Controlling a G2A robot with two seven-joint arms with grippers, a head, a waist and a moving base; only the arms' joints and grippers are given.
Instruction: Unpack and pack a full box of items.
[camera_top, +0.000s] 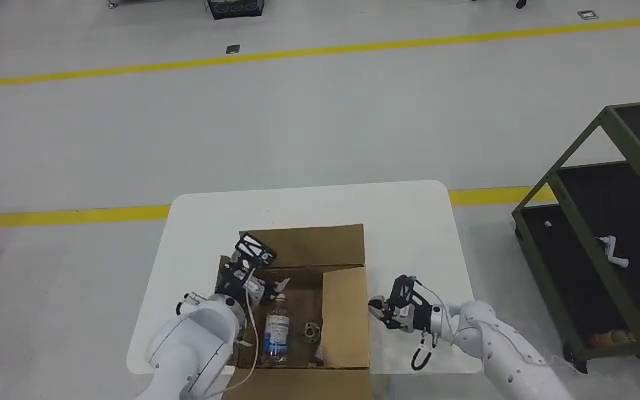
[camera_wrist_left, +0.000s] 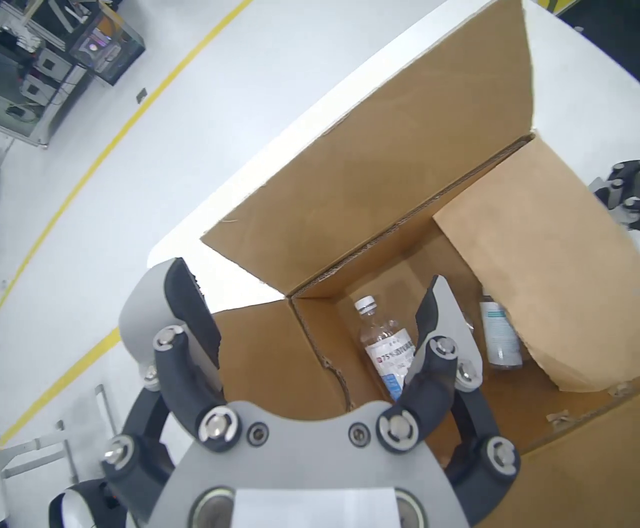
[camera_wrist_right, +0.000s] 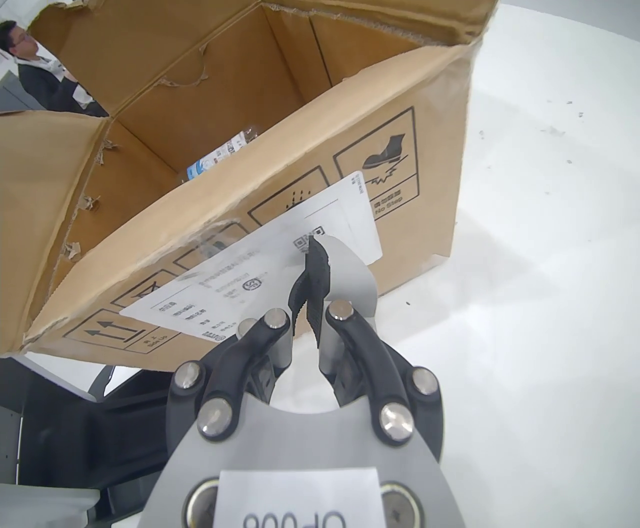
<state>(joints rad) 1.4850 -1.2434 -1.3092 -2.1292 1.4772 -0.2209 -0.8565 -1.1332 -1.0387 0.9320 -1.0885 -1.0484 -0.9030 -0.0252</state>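
An open cardboard box (camera_top: 300, 262) stands on the white table (camera_top: 410, 225), its flaps raised. Inside lies a clear bottle with a white cap and label (camera_top: 277, 335) (camera_wrist_left: 385, 350) (camera_wrist_right: 220, 152), and beside it a second, smaller bottle (camera_wrist_left: 500, 335) half hidden by the inner flap (camera_wrist_left: 540, 260). A small dark item (camera_top: 312, 330) lies on the box floor. My left gripper (camera_top: 260, 266) (camera_wrist_left: 310, 310) hangs open above the box's left wall, empty. My right gripper (camera_top: 381, 307) (camera_wrist_right: 314, 270) is shut and empty, just outside the box's right wall, against the white shipping label (camera_wrist_right: 260, 270).
A dark green cart (camera_top: 590, 250) stands on the floor to the right of the table. Bare tabletop lies behind the box and to its right (camera_wrist_right: 550, 250). The table's front edge runs close under both arms.
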